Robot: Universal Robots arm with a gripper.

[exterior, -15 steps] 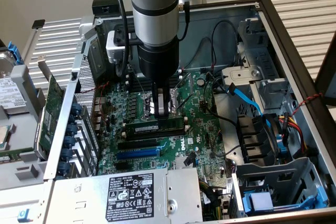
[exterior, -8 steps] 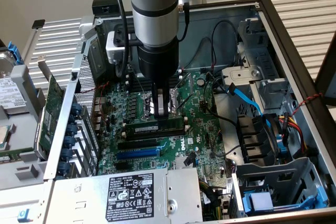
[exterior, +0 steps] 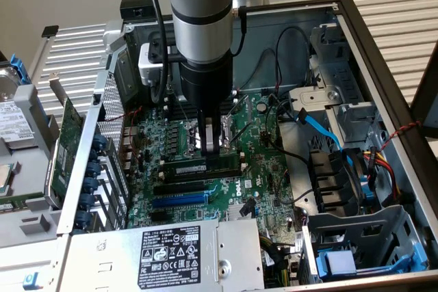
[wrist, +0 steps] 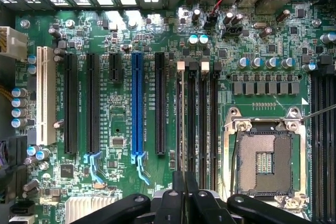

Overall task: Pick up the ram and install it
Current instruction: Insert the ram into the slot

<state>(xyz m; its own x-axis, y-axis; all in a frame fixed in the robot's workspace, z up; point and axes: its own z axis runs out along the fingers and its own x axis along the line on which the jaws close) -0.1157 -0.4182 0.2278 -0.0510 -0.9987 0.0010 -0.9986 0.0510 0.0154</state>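
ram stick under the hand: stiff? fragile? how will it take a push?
The ram looks like a thin board, so probably stiff along its length yet fragile if bent. It seems to stand on edge in a memory slot, so sideways pushes may lever it.

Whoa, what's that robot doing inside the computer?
A robot arm is reaching down into an open computer case. Its gripper has its jaws pinched on the top edge of the ram, a long green stick. The ram stands in a black memory slot on the motherboard, near the empty processor socket.
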